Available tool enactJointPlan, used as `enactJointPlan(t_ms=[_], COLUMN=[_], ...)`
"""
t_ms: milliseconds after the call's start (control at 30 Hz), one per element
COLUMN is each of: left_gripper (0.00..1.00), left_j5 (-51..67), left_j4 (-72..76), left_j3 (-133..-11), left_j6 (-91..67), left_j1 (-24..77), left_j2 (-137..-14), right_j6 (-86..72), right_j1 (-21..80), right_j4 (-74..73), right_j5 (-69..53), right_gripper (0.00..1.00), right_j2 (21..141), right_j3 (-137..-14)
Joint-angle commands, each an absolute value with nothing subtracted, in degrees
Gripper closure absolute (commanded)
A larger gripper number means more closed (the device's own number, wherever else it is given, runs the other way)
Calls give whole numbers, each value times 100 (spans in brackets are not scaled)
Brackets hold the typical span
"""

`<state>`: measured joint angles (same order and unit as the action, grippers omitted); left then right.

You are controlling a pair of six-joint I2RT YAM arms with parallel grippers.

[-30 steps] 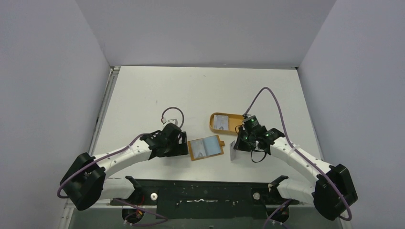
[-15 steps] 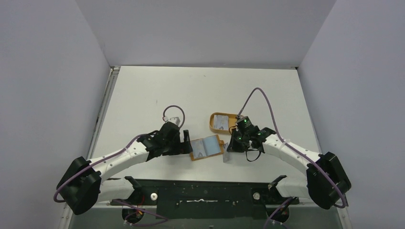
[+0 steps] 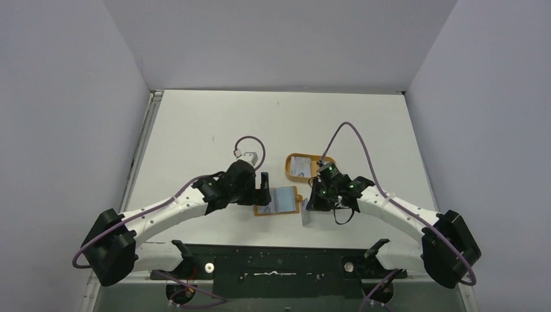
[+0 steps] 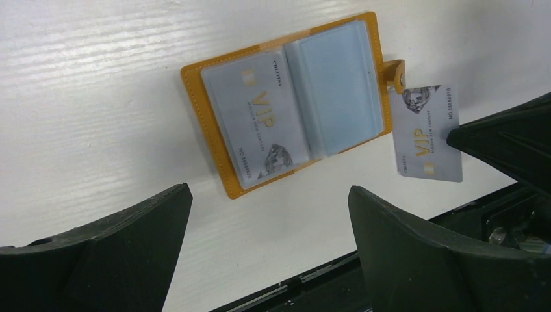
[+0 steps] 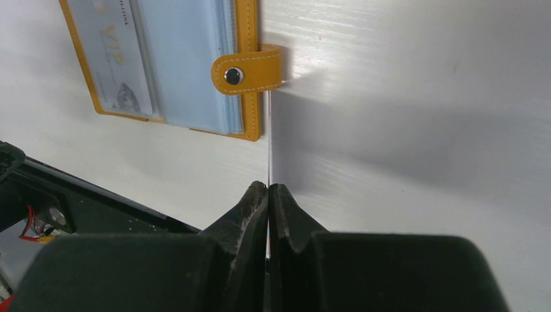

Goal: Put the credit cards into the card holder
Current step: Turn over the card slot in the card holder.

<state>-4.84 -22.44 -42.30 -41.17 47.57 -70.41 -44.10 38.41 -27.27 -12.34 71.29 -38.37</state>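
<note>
White table (image 3: 208, 123): open card holder (image 4: 289, 101), grey card (image 4: 425, 133) lengthwise alongside, clamped in right pincer (image 5: 268, 188); left pincer (image 4: 269, 195) apart.

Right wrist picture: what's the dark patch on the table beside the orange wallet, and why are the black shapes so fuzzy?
Right wrist view: a shadow on the table beside the edge-on card; the fingers are likely too near the lens to focus. Left wrist view: the same card looks sharp.

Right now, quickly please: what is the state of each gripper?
Left gripper: open, holding nothing.
Right gripper: closed on a card.
</note>
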Motion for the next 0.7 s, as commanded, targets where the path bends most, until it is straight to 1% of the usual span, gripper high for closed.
enactJointPlan(t_ms=[0, 167, 400, 667], left_gripper=[10, 9, 10, 10], left_j5=[-969, -1339, -1872, -2062], left_j4=[-2458, -2607, -2912, -2944], left_j3=[-4923, -5598, -6424, -6746], left_j6=[-3744, -3467, -3254, -3279], left_j1=[4987, 5362, 5721, 5763], left_j2=[-7293, -7932, -9093, -9780], right_j6=[-4291, -4029, -3954, -3901], right_j1=[3880, 3850, 3820, 3806], right_j4=[-3261, -3776, -3541, -3467], right_j5=[-601, -235, -213, -18], right_gripper=[100, 100, 100, 100], right_j2=[6526, 6070, 5710, 5391], right_j3=[-4038, -4214, -4104, -3992])
